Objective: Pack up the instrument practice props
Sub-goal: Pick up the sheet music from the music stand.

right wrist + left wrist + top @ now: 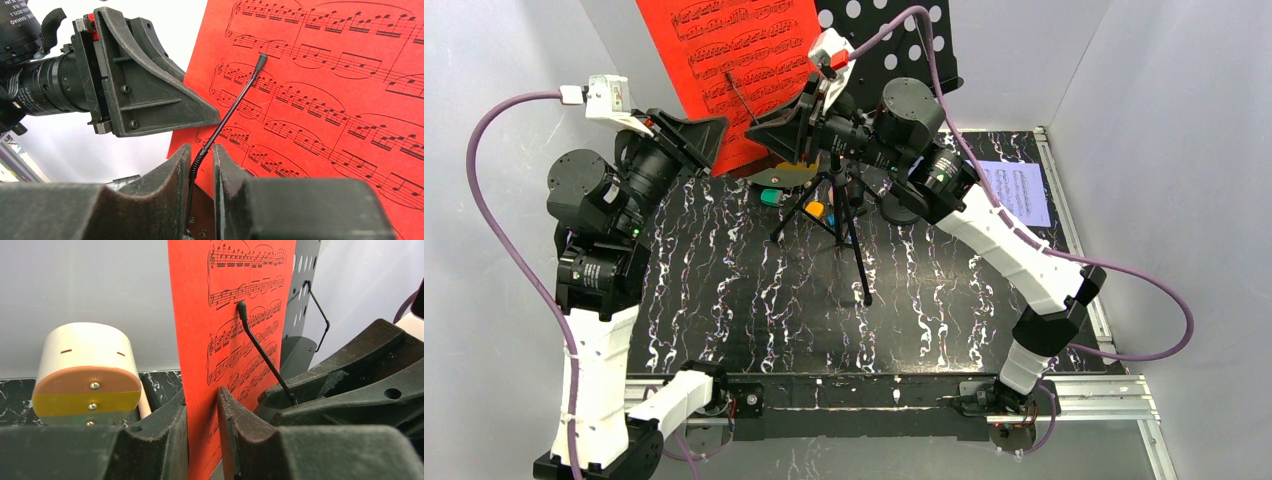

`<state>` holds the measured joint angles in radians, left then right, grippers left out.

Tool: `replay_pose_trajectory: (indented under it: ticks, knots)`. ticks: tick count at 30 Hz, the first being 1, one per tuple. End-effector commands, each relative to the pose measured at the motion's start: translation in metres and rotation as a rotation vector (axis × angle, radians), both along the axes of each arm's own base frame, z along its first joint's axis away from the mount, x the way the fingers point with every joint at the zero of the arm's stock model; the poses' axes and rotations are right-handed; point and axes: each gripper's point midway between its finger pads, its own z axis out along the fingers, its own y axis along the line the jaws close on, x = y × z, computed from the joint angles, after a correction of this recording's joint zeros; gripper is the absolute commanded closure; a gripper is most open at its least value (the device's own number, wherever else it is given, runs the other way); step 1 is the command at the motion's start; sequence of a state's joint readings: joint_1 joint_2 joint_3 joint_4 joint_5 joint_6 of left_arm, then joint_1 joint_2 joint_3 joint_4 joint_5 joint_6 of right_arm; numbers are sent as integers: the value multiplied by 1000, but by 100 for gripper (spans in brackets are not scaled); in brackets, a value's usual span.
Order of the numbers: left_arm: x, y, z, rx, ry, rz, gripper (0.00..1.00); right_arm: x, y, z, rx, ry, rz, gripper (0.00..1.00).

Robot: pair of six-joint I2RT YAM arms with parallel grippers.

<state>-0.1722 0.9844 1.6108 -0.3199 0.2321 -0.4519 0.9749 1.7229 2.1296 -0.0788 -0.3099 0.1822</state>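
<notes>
The red page [724,60] stands up tall on the black stand [894,30] at the far end of the surface [724,280], with its long side going up and down. A thin black wire [235,100] leans across the front of the page and seems to pin it to the stand.

The left hand [202,397] is at the page's lower left edge. It has one finger behind the paper and one in front, with a small gap between them, so it is not squeezing the page. The right hand [201,148] is just beside it, low down at the foot of the wire. The wire runs between its two fingers, but they stand a little apart and do not pinch it.

Both hands are right up against the page, so neither has far to go. I think the wire must be pulled away from the paper first, and then the left hand can draw the page out sideways.

The stand's legs [839,215] are spread out below. A light purple page [1019,190] lies flat, well off to the right.
</notes>
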Motion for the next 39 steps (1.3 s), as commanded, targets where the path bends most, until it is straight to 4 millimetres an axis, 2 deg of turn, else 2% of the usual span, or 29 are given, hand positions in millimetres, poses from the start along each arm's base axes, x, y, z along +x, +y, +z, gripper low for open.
replay_pose_trajectory:
  ticks: [1,5,8,13,20,23,30,34,39]
  knots:
    - [-7,5,8,5,-39,21,80,-4,-22,38,120,-60,-56,75]
    - [-9,8,8,2,-45,35,85,0,-27,36,132,-55,-91,91]
    - [-11,9,8,3,-43,39,87,1,-31,37,151,-58,-110,98]
    - [-15,13,6,1,-45,59,88,4,-39,37,175,-53,-151,99]
    - [-20,14,7,-6,-50,59,73,9,-41,34,180,-45,-175,99]
    - [-19,11,6,-4,-46,43,72,10,-40,33,178,-42,-177,99]
    - [-22,8,7,-7,-53,23,86,12,-39,30,174,-35,-184,99]
    - [-26,11,10,-10,-63,34,99,13,-41,30,180,-34,-194,99]
    - [-36,24,5,4,-53,101,100,14,-43,31,185,-37,-204,99]
